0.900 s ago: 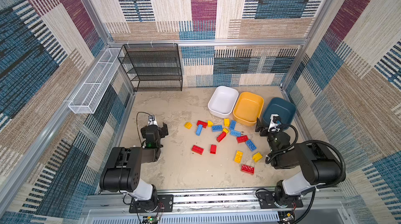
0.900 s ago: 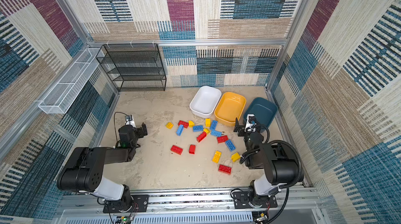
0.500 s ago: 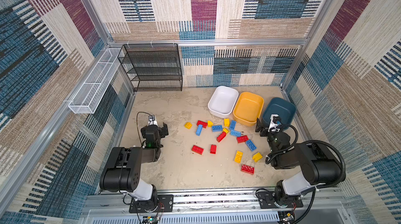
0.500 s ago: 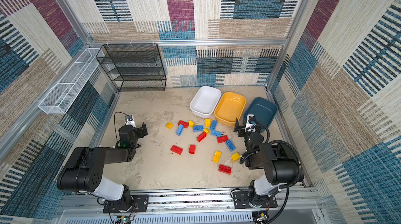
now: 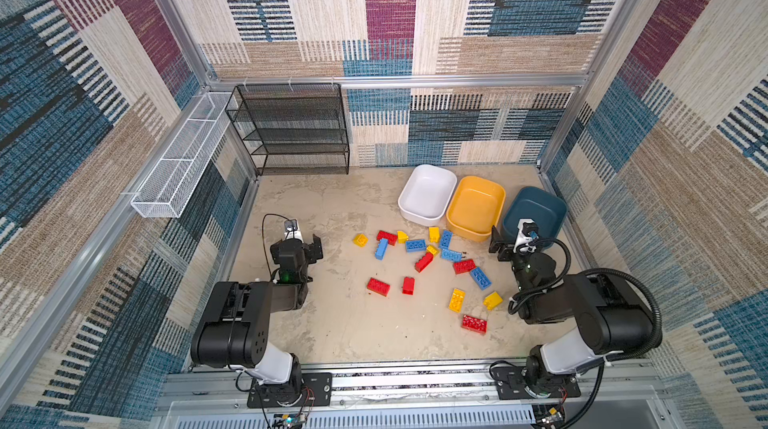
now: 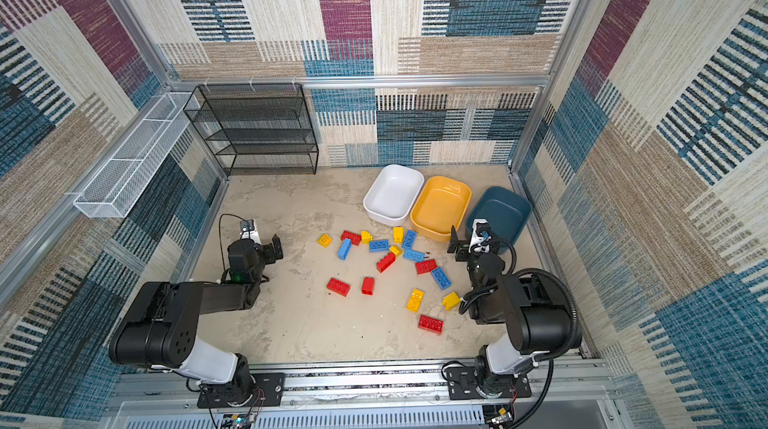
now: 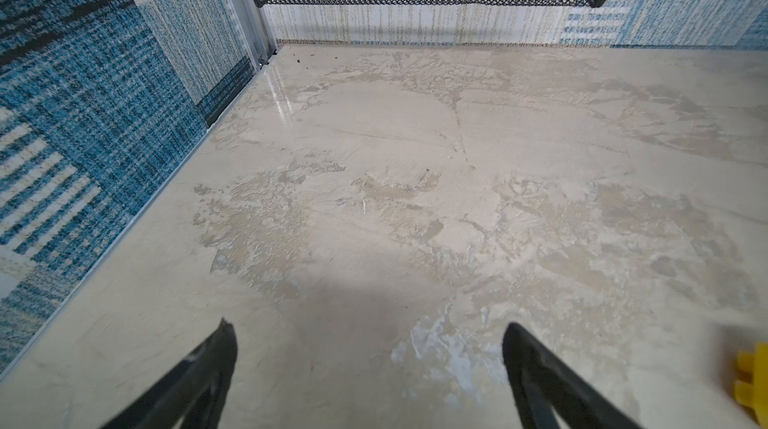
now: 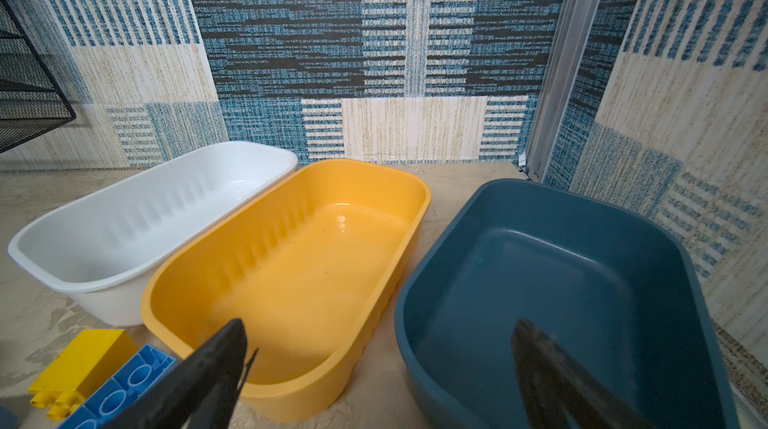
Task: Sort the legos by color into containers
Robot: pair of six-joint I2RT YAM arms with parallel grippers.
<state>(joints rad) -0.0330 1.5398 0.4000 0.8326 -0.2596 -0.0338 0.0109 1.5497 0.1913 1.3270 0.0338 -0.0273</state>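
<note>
Closest to us, one red lego (image 5: 473,323) lies alone on the bench (image 5: 340,331). A little farther, a flat yellow lego (image 5: 456,300) and a sloped yellow lego (image 5: 493,300) lie near the right arm, and two red bricks (image 5: 378,286) lie close together in the middle. Next we see the tools. The left tool (image 7: 368,325) has its two fingers spread wide over bare bench by the left wall, and it holds nothing. The right tool (image 8: 380,323) is spread wide too and holds nothing. It hangs just in front of the yellow-orange tub (image 5: 476,208) and the dark blue tub (image 5: 540,206), near the gap between them. Between the tools lies a bunch of red, blue and yellow legos (image 5: 415,245), all down on the bench. Behind the bunch we see three tubs in a row: the white tub (image 5: 428,196), then the yellow-orange one, then the dark blue one. The white and yellow-orange tubs look like they touch. All three are empty. Far back, a black wire rack (image 5: 297,131) stands at the wall, and a long white wire basket (image 5: 183,156) hangs on the left wall.
</note>
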